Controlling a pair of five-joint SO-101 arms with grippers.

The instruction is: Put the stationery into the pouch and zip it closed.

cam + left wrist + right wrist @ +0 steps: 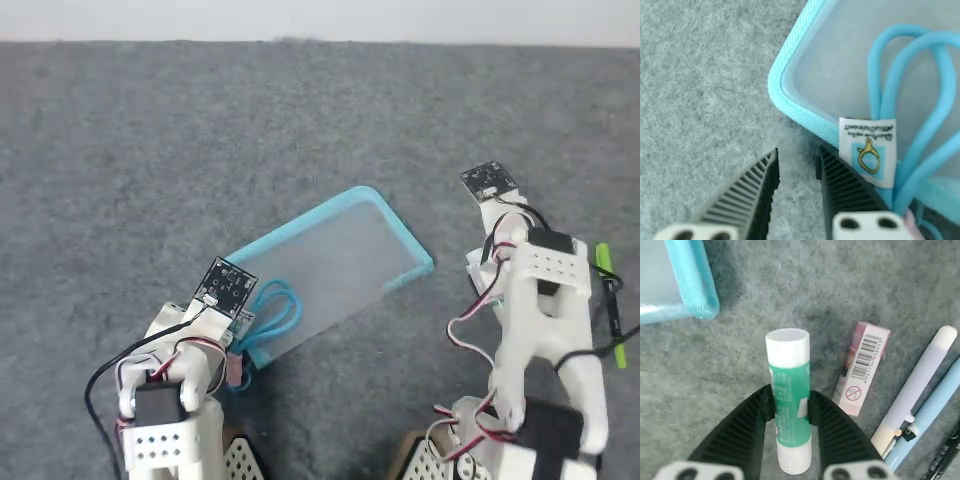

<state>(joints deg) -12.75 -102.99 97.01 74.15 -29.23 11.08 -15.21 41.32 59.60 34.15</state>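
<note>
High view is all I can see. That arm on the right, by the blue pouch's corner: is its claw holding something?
Observer: Yes, the right gripper is shut on a glue stick, green label, white ends.
Operator: Anything lying near it?
Observer: A small pink box with a barcode lies beside the glue stick, not touching it.
Operator: And the other claw?
Observer: The left gripper is open, over the grey mat just off a corner of the pouch.
</note>
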